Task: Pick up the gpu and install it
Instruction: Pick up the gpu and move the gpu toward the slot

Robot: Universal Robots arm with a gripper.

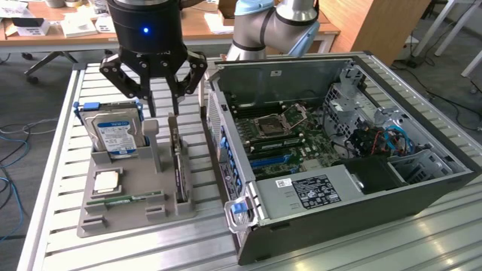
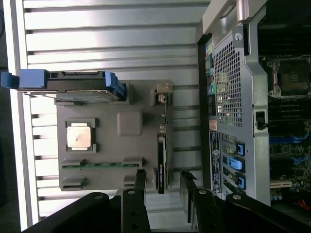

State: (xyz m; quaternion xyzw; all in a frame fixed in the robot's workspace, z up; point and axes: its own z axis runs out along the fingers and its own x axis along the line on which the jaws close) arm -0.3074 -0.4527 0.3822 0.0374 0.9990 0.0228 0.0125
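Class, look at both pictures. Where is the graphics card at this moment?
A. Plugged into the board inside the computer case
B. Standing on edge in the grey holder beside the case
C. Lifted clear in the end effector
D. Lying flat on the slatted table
B: the graphics card stands on edge in the grey holder, with the open end effector above it.

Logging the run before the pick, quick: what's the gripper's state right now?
Gripper: open, holding nothing, hovering above the gpu that stands on edge in the gray holder.
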